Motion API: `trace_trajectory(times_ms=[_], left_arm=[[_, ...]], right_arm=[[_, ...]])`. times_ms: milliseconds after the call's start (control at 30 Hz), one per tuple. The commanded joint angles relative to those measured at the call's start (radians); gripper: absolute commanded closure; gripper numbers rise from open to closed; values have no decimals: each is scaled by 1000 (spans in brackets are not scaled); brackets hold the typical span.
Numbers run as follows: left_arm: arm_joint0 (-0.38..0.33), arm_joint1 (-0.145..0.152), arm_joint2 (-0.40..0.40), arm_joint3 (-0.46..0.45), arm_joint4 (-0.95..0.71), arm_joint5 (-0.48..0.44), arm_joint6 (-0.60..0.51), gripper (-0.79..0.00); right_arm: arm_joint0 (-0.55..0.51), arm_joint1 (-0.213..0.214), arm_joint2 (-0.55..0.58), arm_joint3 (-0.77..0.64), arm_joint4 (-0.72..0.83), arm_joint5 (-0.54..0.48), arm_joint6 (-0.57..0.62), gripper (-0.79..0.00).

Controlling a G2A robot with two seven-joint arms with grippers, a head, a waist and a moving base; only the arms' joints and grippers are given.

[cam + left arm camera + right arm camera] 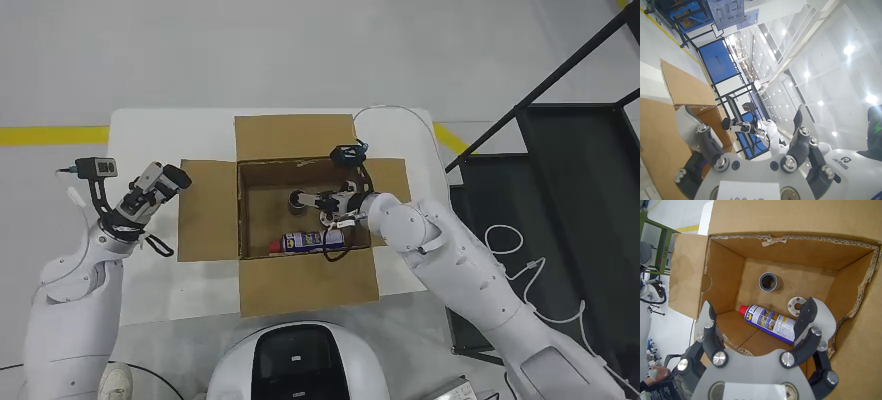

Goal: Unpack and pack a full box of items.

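Your right hand (759, 306) hangs released over the box (791, 251). The can (770, 324) looks stiff, slick and likely to roll; grip it across its middle.

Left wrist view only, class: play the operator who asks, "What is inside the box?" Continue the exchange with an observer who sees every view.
Observer: A spray can lies on its side on the floor of the box.
Operator: Anything else in there?
Observer: A hollow cylinder and a round flange rest on the floor too.
Operator: Is the right gripper holding something?
Observer: No, the right gripper hangs open and empty above those items.
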Motion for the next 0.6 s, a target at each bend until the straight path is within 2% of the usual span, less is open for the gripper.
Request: trace_trajectory(times_ms=[0, 300, 433, 567], left_arm=[[0, 0, 0, 0, 0, 0, 0, -785], [0, 0, 0, 0, 0, 0, 0, -785], [0, 0, 0, 0, 0, 0, 0, -785], [0, 0, 0, 0, 0, 0, 0, -785]], right_arm=[[0, 0, 0, 0, 0, 0, 0, -785], [-1, -2, -11, 13, -17, -7, -3, -785], [56, -20, -72, 55, -61, 8, 19, -785], [141, -56, -175, 123, -114, 56, 32, -785]])
